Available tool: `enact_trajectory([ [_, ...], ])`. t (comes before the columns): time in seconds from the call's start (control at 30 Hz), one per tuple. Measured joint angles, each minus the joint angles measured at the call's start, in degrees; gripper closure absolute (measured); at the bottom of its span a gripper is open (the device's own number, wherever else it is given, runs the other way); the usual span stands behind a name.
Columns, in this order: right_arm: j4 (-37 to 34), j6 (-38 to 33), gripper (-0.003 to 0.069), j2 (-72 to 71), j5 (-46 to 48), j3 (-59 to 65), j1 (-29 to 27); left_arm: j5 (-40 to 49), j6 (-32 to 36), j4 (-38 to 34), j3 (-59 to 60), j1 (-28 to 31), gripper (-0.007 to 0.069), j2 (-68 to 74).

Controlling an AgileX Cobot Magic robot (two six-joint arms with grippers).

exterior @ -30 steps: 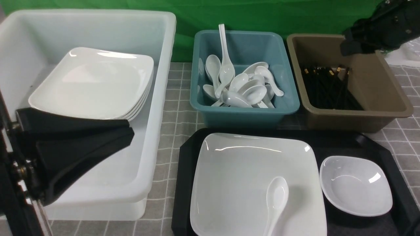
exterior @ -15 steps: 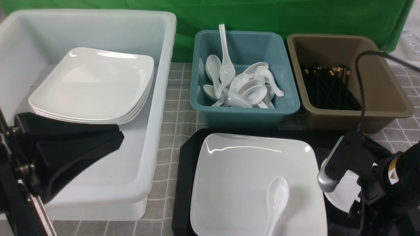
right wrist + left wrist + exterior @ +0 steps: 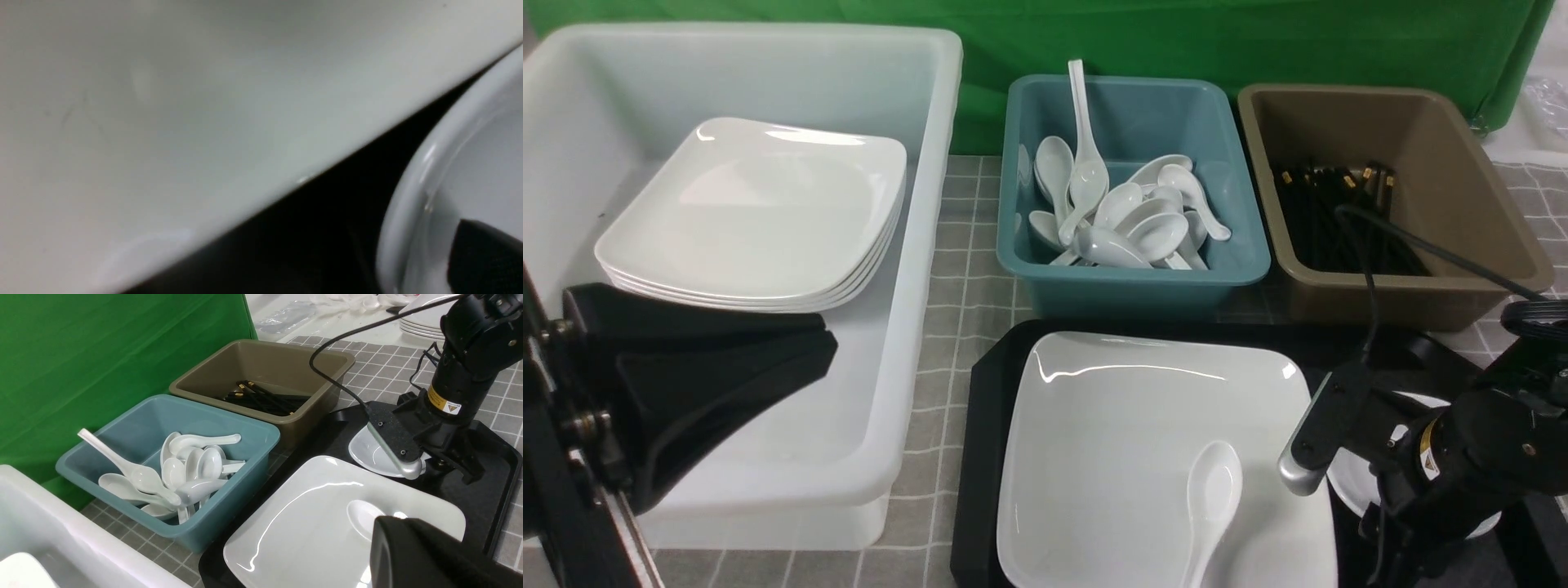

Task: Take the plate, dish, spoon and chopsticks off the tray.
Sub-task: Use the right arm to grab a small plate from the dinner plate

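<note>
The white plate lies on the black tray, with the white spoon resting on its near right part. The small dish sits on the tray to the plate's right, mostly covered by my right arm in the front view. My right gripper is down at the dish's rim. One dark fingertip shows inside the dish; the other is hidden. Black chopsticks lie in the brown tub; none show on the tray. My left gripper is shut and empty over the white tub.
A white tub on the left holds a stack of white plates. Behind the tray stand a teal tub with several white spoons and a brown tub. The right arm's cable loops over the brown tub.
My right arm has come from above the brown tub down to the dish on the tray's right side and moved a little left. The left gripper has barely shifted.
</note>
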State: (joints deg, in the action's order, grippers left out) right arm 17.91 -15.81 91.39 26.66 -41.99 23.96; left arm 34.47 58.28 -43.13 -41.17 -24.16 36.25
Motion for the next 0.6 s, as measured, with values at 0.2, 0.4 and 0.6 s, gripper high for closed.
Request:
enact_trajectory([
  [0.2, 0.3, 0.1, 0.0405, 0.1, -1.4, -0.1, 0.0, 0.2, 0.0, 0.0, 0.0, 0.0, 0.062, 0.0],
  [0.4, 1.4, 0.1, 0.0484, -0.8, -1.2, -0.6, 0.1, 0.3, 0.0, 0.0, 0.0, 0.0, 0.062, 0.0],
  [0.6, 0.7, 4.1, 0.0598, -8.9, 5.3, -1.1, 2.7, 0.4, 0.0, 0.0, 0.0, 0.0, 0.062, 0.0],
])
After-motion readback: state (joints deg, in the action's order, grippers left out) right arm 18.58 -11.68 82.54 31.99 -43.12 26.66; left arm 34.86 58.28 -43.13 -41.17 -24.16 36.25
